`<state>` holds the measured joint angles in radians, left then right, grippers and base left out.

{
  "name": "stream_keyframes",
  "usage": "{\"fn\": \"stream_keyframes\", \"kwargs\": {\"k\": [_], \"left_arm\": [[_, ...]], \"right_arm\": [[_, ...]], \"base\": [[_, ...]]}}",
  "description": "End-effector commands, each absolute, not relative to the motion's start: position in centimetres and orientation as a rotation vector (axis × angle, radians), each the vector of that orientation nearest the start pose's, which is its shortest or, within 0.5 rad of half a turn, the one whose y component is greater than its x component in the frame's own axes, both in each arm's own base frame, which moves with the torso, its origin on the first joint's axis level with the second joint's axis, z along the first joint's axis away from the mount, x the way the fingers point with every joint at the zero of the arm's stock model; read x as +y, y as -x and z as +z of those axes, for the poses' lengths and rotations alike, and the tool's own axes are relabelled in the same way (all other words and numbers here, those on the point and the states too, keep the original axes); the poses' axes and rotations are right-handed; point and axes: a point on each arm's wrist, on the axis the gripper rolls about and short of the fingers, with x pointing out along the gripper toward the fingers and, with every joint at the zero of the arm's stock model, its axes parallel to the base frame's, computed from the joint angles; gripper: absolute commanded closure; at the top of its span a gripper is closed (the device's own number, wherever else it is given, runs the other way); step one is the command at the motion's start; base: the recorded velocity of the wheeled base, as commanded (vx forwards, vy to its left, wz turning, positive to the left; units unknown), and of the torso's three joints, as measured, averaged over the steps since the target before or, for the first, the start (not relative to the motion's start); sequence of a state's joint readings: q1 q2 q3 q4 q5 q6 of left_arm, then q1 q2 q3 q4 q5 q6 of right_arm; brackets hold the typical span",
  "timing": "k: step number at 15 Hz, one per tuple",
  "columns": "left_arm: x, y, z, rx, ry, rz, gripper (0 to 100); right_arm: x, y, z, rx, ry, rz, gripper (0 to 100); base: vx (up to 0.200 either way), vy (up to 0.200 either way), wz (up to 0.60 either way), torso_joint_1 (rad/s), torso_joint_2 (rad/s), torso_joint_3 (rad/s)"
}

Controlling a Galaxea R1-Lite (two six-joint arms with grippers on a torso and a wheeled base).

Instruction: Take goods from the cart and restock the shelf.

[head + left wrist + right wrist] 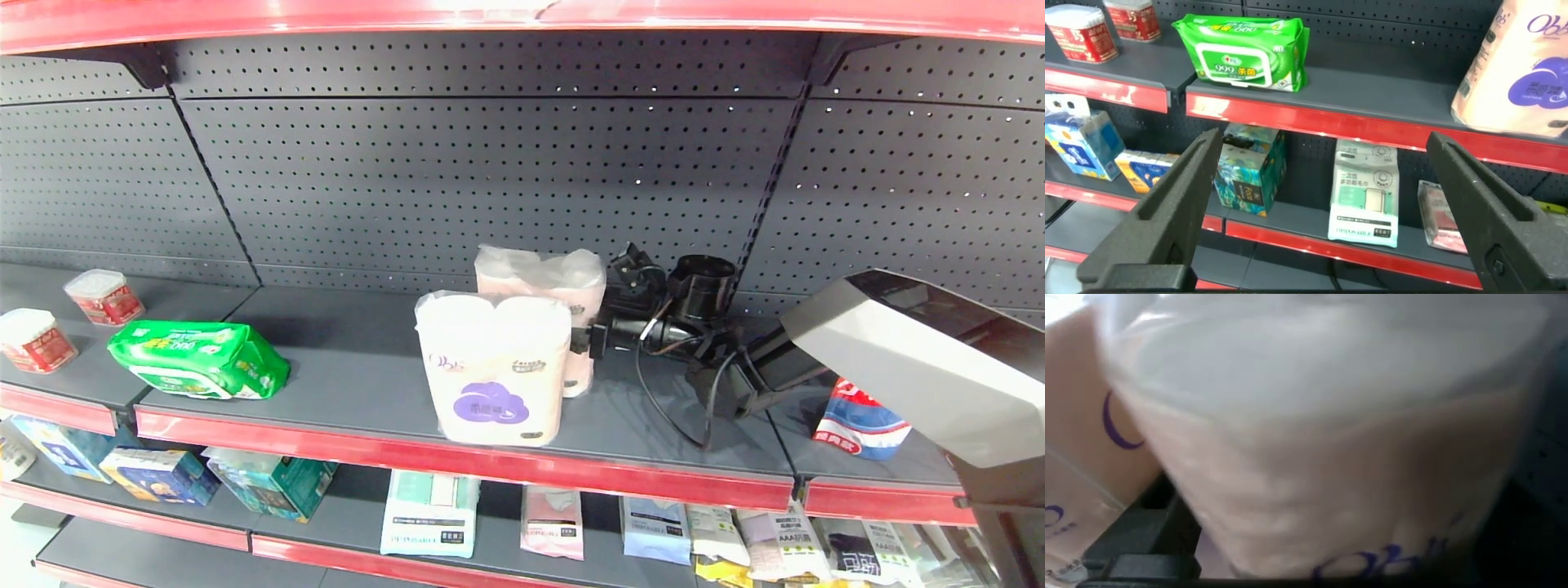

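Head view: the right gripper (589,339) sits at 3 o'clock of the rear tissue pack (539,282) on the shelf (351,384). Any nudge could tip the front tissue pack (494,367), at its 7 o'clock, off the edge.
Left wrist view: the left gripper (1323,147) has its jaws spread, empty.
Right wrist view: the rear tissue pack is very close; I cannot tell whether the jaws pinch it.

Bright, even light is falling from overhead — it is glaring white along the red upper shelf lip (522,16) at twelve o'clock in the head view. The front tissue pack (492,369) is casting a soft shadow on the grey shelf (351,359), whose edges are bowing toward the corners. In the right wrist view the rear tissue pack (1323,457) is blurring out — its top is washing to white.
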<state>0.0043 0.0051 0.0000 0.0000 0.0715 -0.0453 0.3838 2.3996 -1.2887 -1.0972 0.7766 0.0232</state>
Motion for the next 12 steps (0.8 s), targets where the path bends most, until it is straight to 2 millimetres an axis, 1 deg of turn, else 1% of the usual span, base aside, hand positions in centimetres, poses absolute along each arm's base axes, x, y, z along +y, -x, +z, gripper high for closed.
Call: {"fn": "stream_keyframes", "kwargs": {"k": [1, 4, 8, 12], "left_arm": [[0.2, 2.3, 7.6, 0.001, 0.046, 0.077, 0], [0.2, 2.3, 7.6, 0.003, 0.046, 0.077, 0], [0.2, 2.3, 7.6, 0.001, 0.046, 0.077, 0], [0.2, 2.3, 7.6, 0.003, 0.046, 0.077, 0]], "right_arm": [[18.7, -42.3, 8.4, 0.01, -0.02, 1.15, 0], [18.3, -42.3, 9.1, 0.002, -0.021, 1.117, 0], [17.2, -42.0, 11.2, 0.013, -0.028, 1.081, 0], [16.2, -41.6, 12.6, 0.001, -0.026, 1.046, 0]], "base": [[0.0, 0.0, 0.0, 0.0, 0.0, 0.0], [0.0, 0.0, 0.0, 0.0, 0.0, 0.0], [0.0, 0.0, 0.0, 0.0, 0.0, 0.0], [0.0, 0.0, 0.0, 0.0, 0.0, 0.0]]}}
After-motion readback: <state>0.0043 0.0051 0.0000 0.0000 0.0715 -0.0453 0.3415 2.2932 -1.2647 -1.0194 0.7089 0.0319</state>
